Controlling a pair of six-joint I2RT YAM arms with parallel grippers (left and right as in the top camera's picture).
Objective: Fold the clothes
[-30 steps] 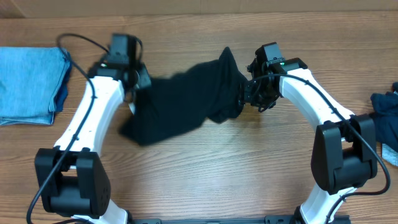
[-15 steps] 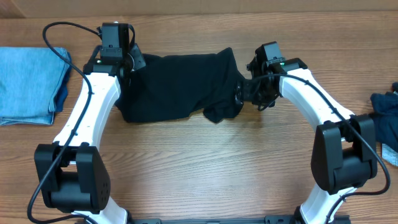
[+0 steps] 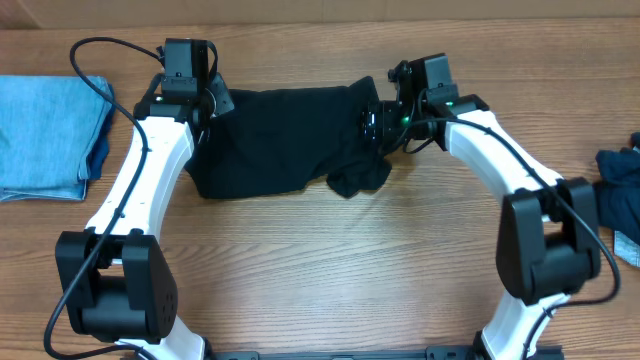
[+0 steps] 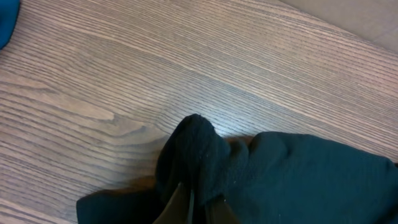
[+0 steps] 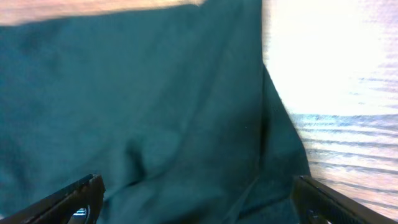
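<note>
The black T-shirt (image 3: 280,140) lies spread across the middle of the table, with a bunched lump at its front right. My left gripper (image 3: 208,100) is at the shirt's far left corner. In the left wrist view that gripper (image 4: 196,210) is shut on a pinched fold of the black fabric (image 4: 199,149). My right gripper (image 3: 378,120) hovers over the shirt's right edge. The right wrist view shows the right gripper (image 5: 199,199) open, its fingertips (image 5: 84,193) set far apart, with the shirt (image 5: 155,93) lying loose below.
A folded light blue garment (image 3: 45,135) lies at the table's left edge; a sliver of it shows in the left wrist view (image 4: 6,18). A dark navy garment (image 3: 620,190) sits crumpled at the right edge. Bare wood runs along the front of the table.
The left gripper has carried its corner of the shirt towards the back, drawing the fabric out flat. The right gripper has opened, released the shirt and shifted slightly left.
</note>
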